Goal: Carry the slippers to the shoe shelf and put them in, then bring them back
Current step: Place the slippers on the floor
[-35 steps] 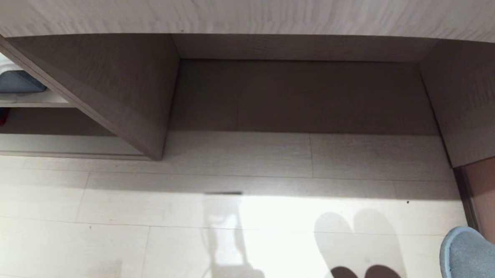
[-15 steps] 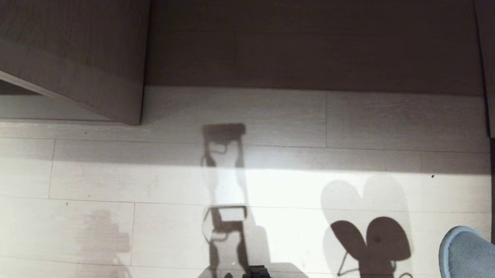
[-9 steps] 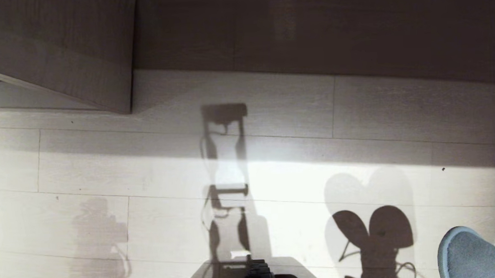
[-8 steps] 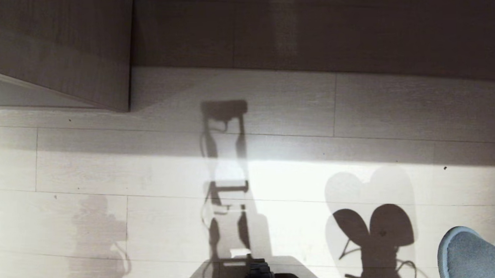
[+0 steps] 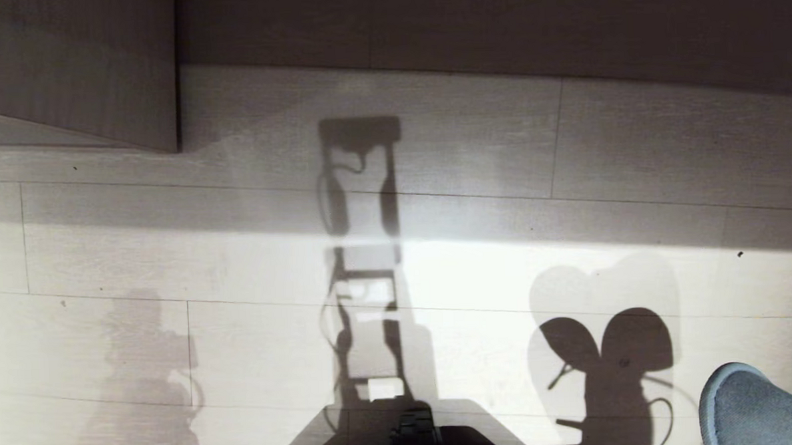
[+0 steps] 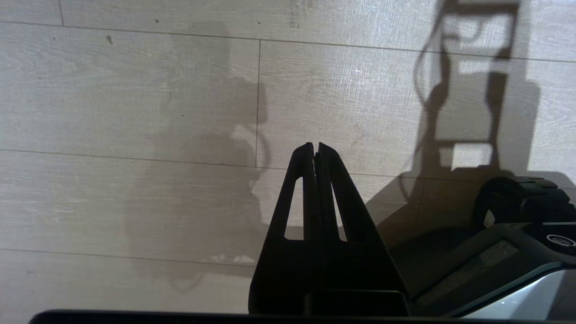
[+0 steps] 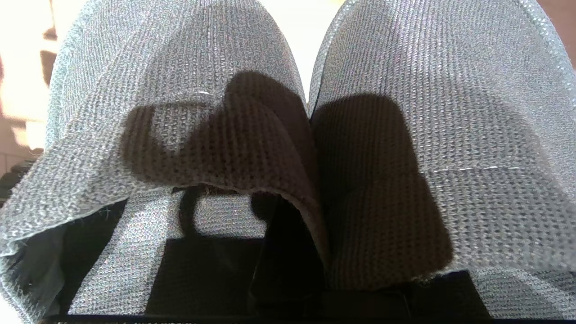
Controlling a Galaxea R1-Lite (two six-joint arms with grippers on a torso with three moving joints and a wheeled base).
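Slippers of grey knit, rounded toes, pinched in right end effector

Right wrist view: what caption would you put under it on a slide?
Right gripper shut on the pair of grey knitted slippers, held side by side, toes pointing away.

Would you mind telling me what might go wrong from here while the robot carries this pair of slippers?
1. The grey knitted fabric slippers hang pinched together in the right gripper; a jolt might drop one.
2. They fill the right wrist view, so placing may be poorly guided.
3. The grey-brown wood-grain cabinet panel juts out and might catch them.
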